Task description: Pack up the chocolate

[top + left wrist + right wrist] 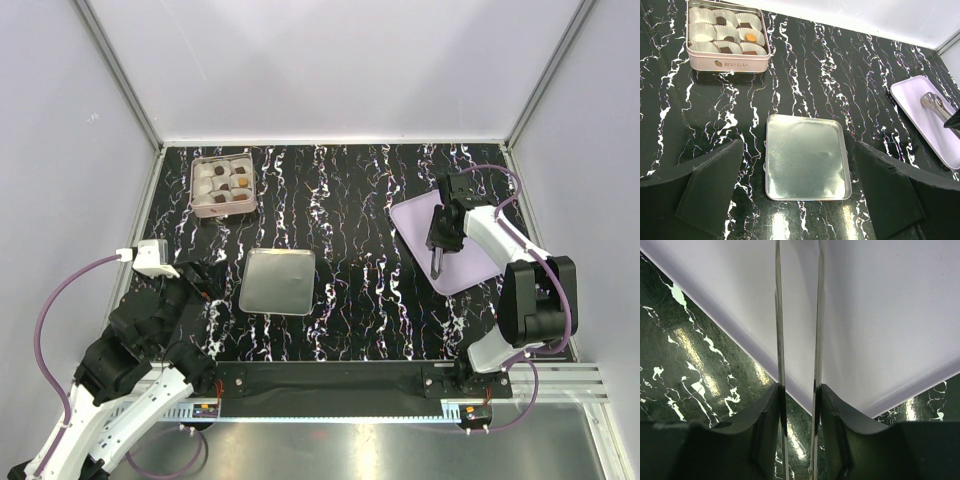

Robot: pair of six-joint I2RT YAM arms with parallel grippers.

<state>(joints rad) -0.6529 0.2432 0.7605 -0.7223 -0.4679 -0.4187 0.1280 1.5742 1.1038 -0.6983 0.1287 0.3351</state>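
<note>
Clenching of thin metal tongs [778, 315] is seen at right gripper [799, 390]; dark-brown chocolate lumps [721, 21] sited 9–10 o'clock, nearer released left gripper [799, 149].

Table [360, 200]: black top with white marble veining, and plain white walls on three sides.

Far left: a pale square tin [727, 64], open, with printed lettering on its near wall. Inside it, white pleated paper cups [704, 36] in three rows of three.

Centre, nearer than the tin and well apart from it: a square silver metal lid [276, 282], lying flat, with a shiny, bare surface.

Right: a lavender tray [415, 222], set at an angle to the table edge. Metal tongs [438, 262] over it, blades close and parallel, tips pointing near. Contact with the tray cannot be determined.
</note>
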